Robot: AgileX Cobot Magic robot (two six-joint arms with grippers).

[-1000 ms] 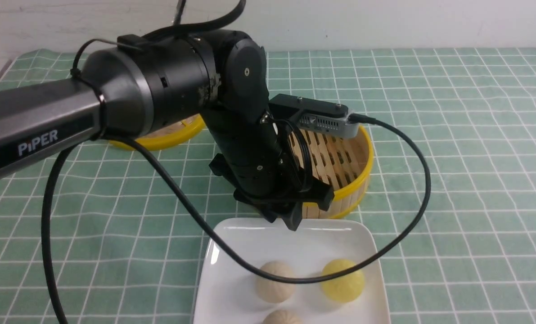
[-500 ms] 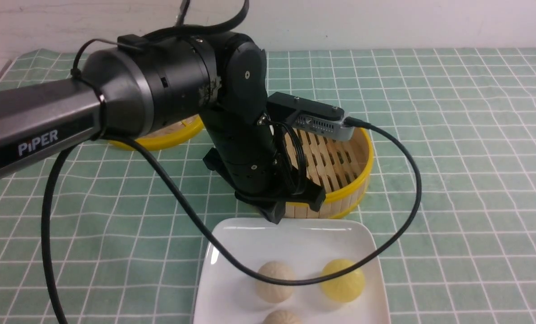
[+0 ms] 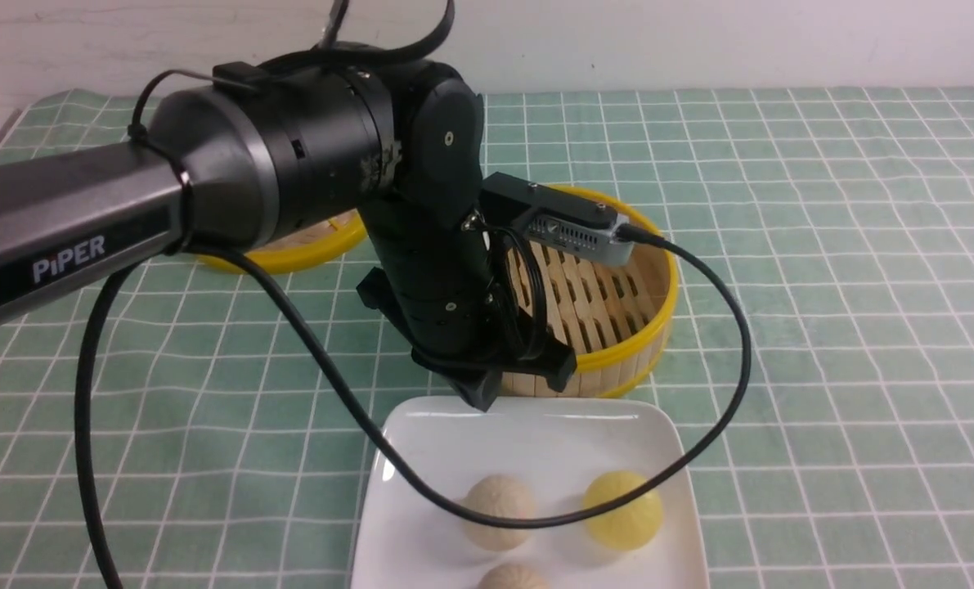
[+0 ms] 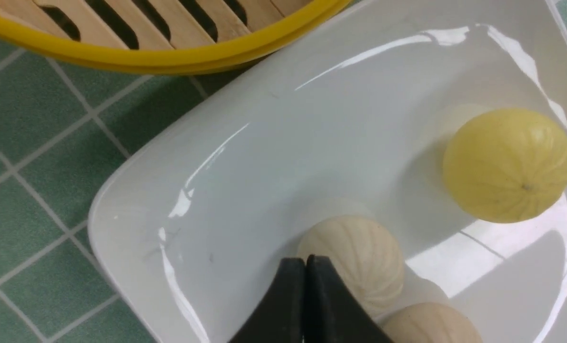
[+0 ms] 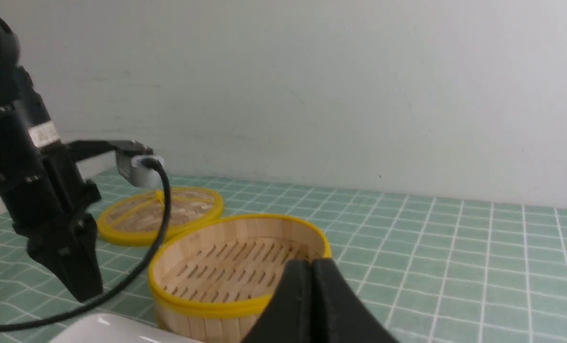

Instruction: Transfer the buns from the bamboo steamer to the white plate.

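Over the far rim of the white plate (image 3: 536,442), the left hand (image 3: 480,398) hangs closed.

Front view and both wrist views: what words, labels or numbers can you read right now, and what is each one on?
"PiPER": white lettering on the grey link of the left arm, front view.
White sticker on that arm's wrist, right wrist view: print too blurred to read.
No text shows on the bamboo steamer, the white plate or the buns.
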